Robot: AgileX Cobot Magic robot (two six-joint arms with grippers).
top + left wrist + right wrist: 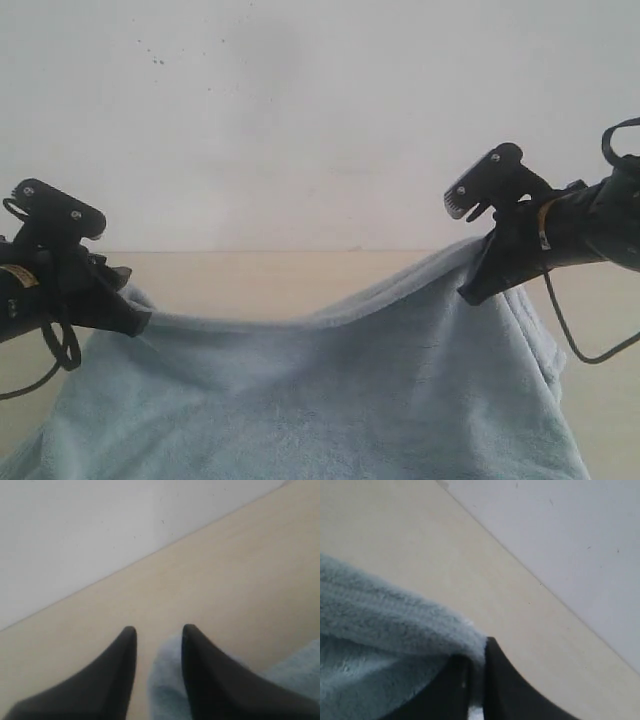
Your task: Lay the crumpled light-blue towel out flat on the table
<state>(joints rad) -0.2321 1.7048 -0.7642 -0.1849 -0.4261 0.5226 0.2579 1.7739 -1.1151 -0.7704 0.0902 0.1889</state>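
The towel (330,390) is hung above the table (270,275) by its far edge, pinched tight in the right gripper (476,655) and barely caught by a corner in the left gripper (159,630). If the cloth is pulled taut, that corner could be lost.

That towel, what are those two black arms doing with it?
Two robot arms are holding a pale blue towel up by one edge. One corner lies loosely at one finger of the left gripper and the right gripper pinches the other, held a little higher. The edge sags between them above the beige table, and the rest of the cloth drapes down toward the camera. It is not yet laid flat.
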